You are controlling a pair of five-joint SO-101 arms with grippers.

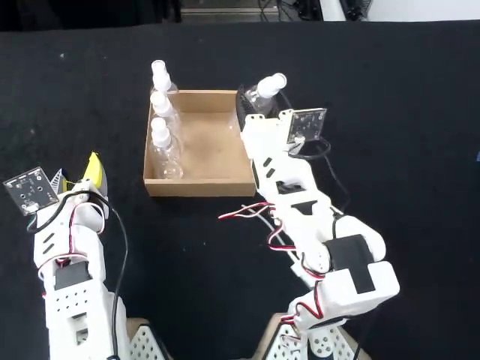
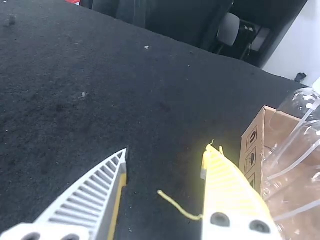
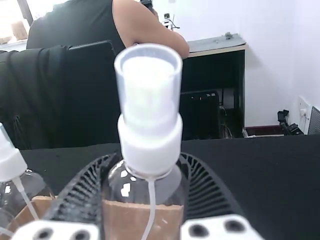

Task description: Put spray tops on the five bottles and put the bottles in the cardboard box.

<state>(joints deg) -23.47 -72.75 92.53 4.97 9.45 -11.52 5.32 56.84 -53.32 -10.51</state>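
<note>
My left claw (image 2: pixel 167 150) was partly open above the black table (image 1: pixel 390 75), with nothing between its fingers. Just off its yellow finger sat the cardboard box (image 1: pixel 199 186). Three capped spray bottles (image 1: pixel 166 150) stood in a row by the wall nearest that claw. I couldn't tell if the farthest one was inside. At the box's opposite far corner, my right claw (image 3: pixel 147 160) pinched a clear spray bottle (image 3: pixel 145 192), its white spray top (image 3: pixel 149 100) on.

Office or lab room: black-clothed worktable (image 1: pixel 405 82), office chair (image 2: pixel 229 27), desk (image 3: pixel 217 46) against white wall (image 3: pixel 272 60).
</note>
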